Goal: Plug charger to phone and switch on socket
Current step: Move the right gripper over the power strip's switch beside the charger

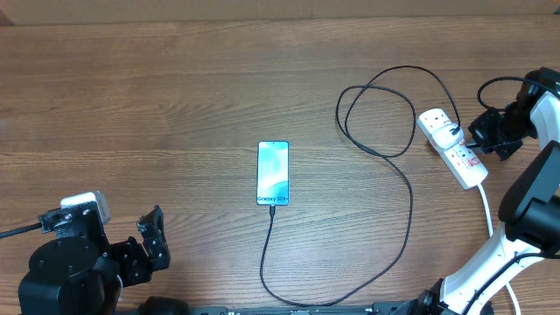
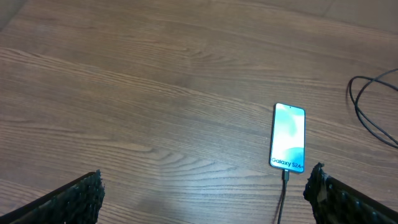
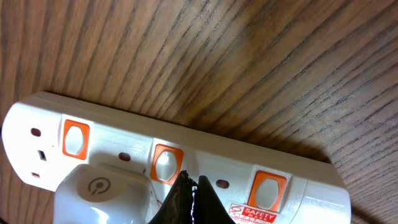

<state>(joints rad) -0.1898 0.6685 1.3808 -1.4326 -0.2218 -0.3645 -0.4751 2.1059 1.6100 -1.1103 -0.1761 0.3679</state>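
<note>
The phone [image 1: 273,173] lies face up mid-table with its screen lit, and it also shows in the left wrist view [image 2: 288,137]. The black charger [image 1: 409,210] runs from the phone's near end in a wide loop to the white socket [image 1: 451,144] at the right. Its connector sits in the phone's port [image 2: 285,177]. My right gripper [image 1: 472,140] is shut, and its tips [image 3: 189,182] rest over the socket [image 3: 298,171] just right of the middle orange switch [image 3: 165,163]. My left gripper [image 1: 152,238] stands open [image 2: 202,208] over bare wood at the near left.
A white adapter [image 3: 99,190] is plugged into the socket beside the fingertips. Two more orange switches [image 3: 74,138] [image 3: 267,190] flank the middle one. A thick white cord [image 1: 486,206] trails from the socket toward the near edge, next to my right arm's base [image 1: 477,267].
</note>
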